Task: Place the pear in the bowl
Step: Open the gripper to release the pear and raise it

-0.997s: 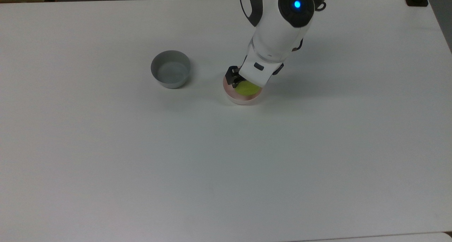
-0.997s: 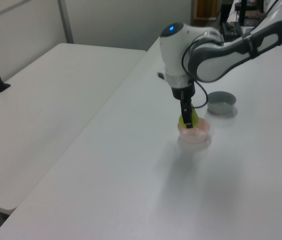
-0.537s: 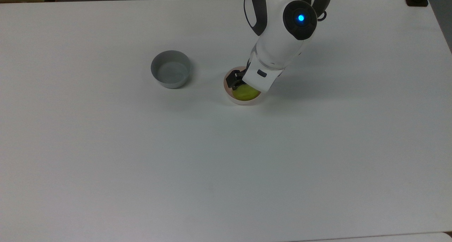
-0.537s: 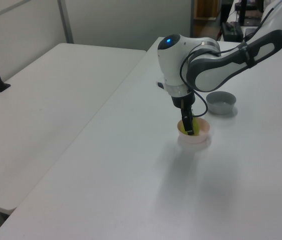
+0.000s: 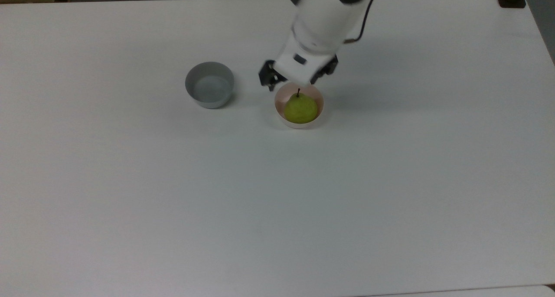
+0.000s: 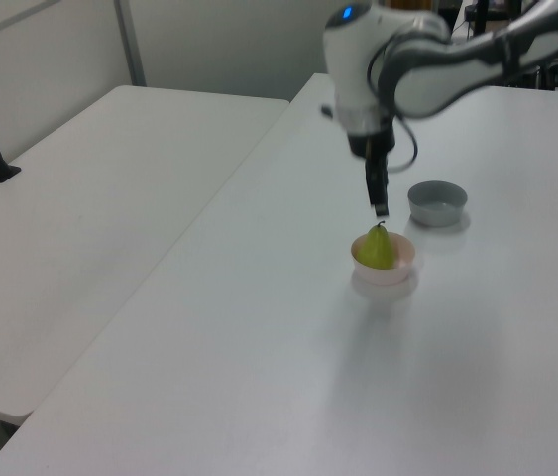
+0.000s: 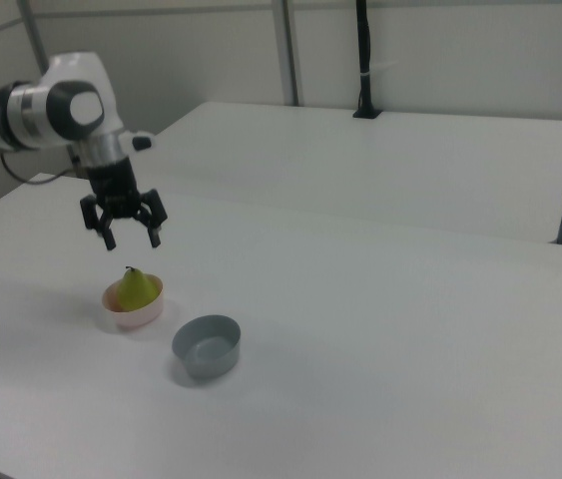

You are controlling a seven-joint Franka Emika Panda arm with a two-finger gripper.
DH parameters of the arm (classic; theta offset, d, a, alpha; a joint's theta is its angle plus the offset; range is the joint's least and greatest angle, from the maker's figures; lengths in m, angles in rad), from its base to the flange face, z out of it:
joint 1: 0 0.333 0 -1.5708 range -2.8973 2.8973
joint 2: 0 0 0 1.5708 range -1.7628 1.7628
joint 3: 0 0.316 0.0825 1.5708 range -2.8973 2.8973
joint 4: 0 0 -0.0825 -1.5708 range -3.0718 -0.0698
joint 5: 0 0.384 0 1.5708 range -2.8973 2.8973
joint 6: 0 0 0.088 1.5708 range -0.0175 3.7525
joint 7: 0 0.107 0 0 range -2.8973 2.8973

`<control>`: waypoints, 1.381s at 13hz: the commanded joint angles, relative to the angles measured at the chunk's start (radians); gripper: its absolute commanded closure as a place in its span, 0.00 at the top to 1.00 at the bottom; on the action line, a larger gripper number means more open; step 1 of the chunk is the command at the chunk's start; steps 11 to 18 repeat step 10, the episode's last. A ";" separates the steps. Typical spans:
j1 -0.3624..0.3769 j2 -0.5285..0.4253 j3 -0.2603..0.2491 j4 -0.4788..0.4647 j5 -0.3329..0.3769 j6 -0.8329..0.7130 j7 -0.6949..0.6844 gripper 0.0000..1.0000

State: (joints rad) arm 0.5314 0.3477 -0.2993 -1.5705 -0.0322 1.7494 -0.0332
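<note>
One white counter (image 5: pixel 130 201) carries all items. Arm w/ claw (image 7: pixel 122 230) hangs above the pink bowl (image 5: pixel 282 118), fingers spread apart, gripping nothing, clear of the fruit. Grey bowl (image 5: pixel 210 90) sits near the pink one, on the top view's left, not touching it. Pear (image 5: pixel 300 108) rests inside the pink bowl, upright, stem up. Judgement: placement step looks complete; release made, retreat in hand. Next move calls for lifting the claw straight up and away w/o clipping stem or bowl rim.
</note>
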 commanded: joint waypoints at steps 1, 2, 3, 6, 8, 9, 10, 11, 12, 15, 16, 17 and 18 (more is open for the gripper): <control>-0.135 -0.150 0.035 0.001 0.009 -0.101 0.050 1.00; -0.221 -0.182 0.070 0.006 0.009 -0.108 0.053 1.00; -0.273 -0.196 0.084 0.006 0.009 -0.108 0.050 1.00; -0.362 -0.210 0.100 0.003 0.006 -0.110 0.044 1.00; -0.413 -0.216 0.100 0.003 0.006 -0.108 0.044 1.00; -0.416 -0.216 0.100 0.003 0.003 -0.108 0.044 1.00; -0.416 -0.216 0.098 0.004 -0.001 -0.108 0.044 1.00; -0.416 -0.216 0.098 0.004 -0.001 -0.108 0.044 1.00; -0.416 -0.216 0.098 0.004 -0.001 -0.108 0.044 1.00; -0.416 -0.216 0.098 0.004 -0.001 -0.108 0.044 1.00; -0.416 -0.216 0.098 0.004 -0.001 -0.108 0.044 1.00; -0.416 -0.216 0.098 0.004 -0.001 -0.108 0.044 1.00; -0.416 -0.216 0.098 0.004 -0.001 -0.108 0.044 1.00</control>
